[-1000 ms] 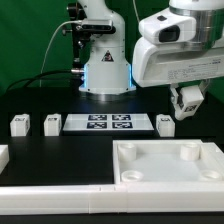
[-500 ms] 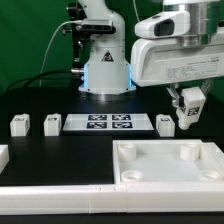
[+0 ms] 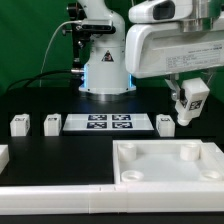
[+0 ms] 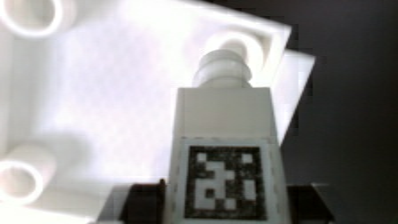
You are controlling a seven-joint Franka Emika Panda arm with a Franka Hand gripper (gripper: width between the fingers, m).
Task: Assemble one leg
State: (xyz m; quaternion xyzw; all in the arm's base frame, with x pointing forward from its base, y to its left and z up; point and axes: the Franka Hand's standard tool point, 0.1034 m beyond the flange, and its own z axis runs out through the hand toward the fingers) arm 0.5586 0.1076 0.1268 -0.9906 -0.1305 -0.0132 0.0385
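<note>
My gripper (image 3: 187,104) is shut on a leg (image 3: 189,107), a small white block with a black-and-white tag, held in the air at the exterior view's right, above the far right of the large white panel (image 3: 165,163). In the wrist view the leg (image 4: 228,135) fills the middle, tag facing the camera, its round peg pointing toward a corner socket of the panel (image 4: 107,90). Dark fingers (image 4: 148,200) press on both its sides. Three more legs stand on the table: two at the left (image 3: 18,124) (image 3: 51,124), one right of the marker board (image 3: 165,124).
The marker board (image 3: 108,123) lies flat on the black table behind the panel. The robot base (image 3: 105,60) stands at the back. A white part edge (image 3: 4,156) shows at the left, and a long white strip (image 3: 60,200) runs along the front.
The arm has lifted and shifted slightly; the held leg has risen a little and stays in the gripper.
</note>
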